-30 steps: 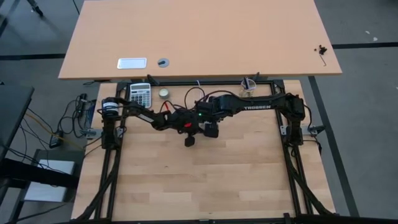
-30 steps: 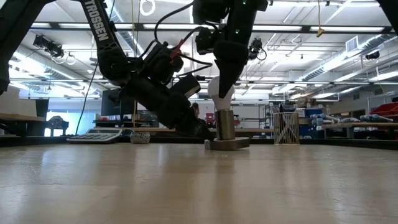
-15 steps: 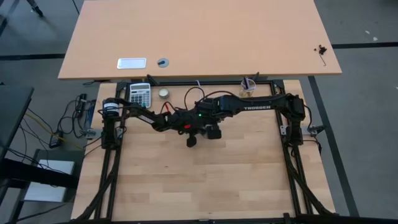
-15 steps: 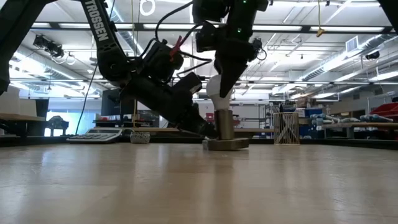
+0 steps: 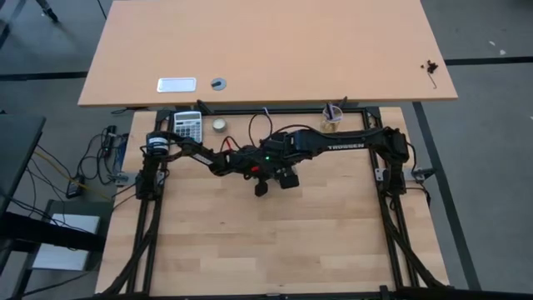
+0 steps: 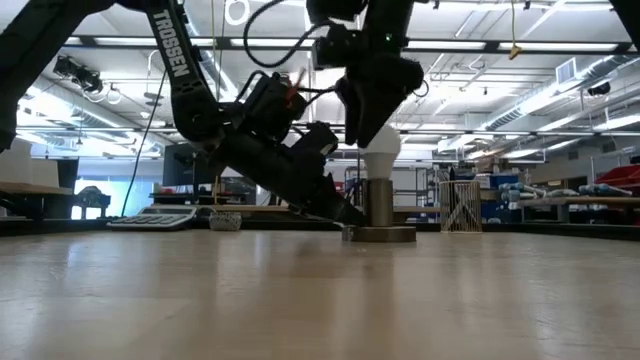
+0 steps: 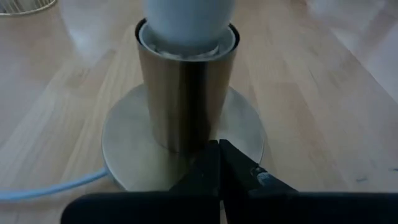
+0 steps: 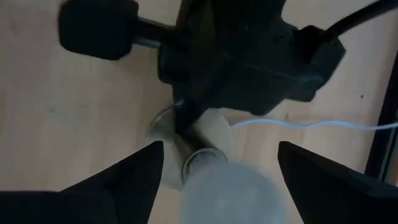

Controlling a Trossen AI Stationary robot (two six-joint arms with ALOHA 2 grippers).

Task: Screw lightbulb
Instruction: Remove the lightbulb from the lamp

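Low view showed the bulb (image 6: 381,150) seated upright in the socket (image 6: 379,212) near table centre, the right gripper (image 6: 372,112) hanging over it at 12 o'clock with fingers (image 8: 323,177) spread either side, while the left gripper (image 7: 219,163), fingers pressed together, touched the socket's base.

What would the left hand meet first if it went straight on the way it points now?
The left hand, fingers shut, sits at the flat round foot of the grey metal socket base. Straight ahead it would meet that base's upright cylinder, which holds the white lightbulb. Whether it already touches the foot is unclear.
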